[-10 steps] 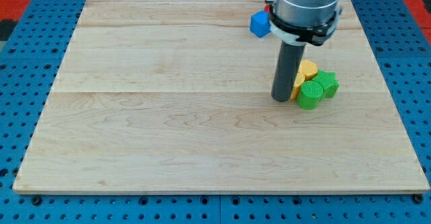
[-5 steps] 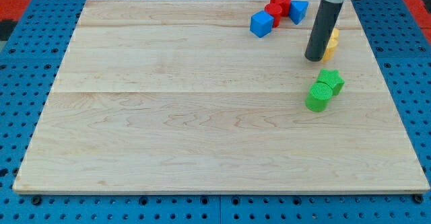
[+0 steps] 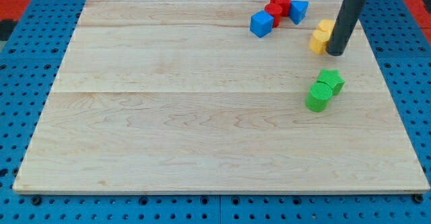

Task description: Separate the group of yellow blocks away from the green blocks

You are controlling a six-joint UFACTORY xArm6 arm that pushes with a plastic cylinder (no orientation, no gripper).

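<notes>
Two yellow blocks [image 3: 320,37] lie together near the view's upper right, partly hidden by the rod. My tip [image 3: 335,52] rests on the board just right of them, touching or nearly touching. A green star block [image 3: 330,80] and a green cylinder [image 3: 317,96] sit together below, about a block's width below the tip and apart from the yellow ones.
A blue cube [image 3: 261,24], a red cylinder [image 3: 273,11], a red star block [image 3: 281,1] and another blue block [image 3: 297,10] cluster near the top edge, left of the yellow blocks. The wooden board [image 3: 168,116] lies on a blue pegboard.
The yellow blocks have been pushed up and right, away from the green blocks. My tip has moved from their left side to their right side. The green pair shifted slightly.
</notes>
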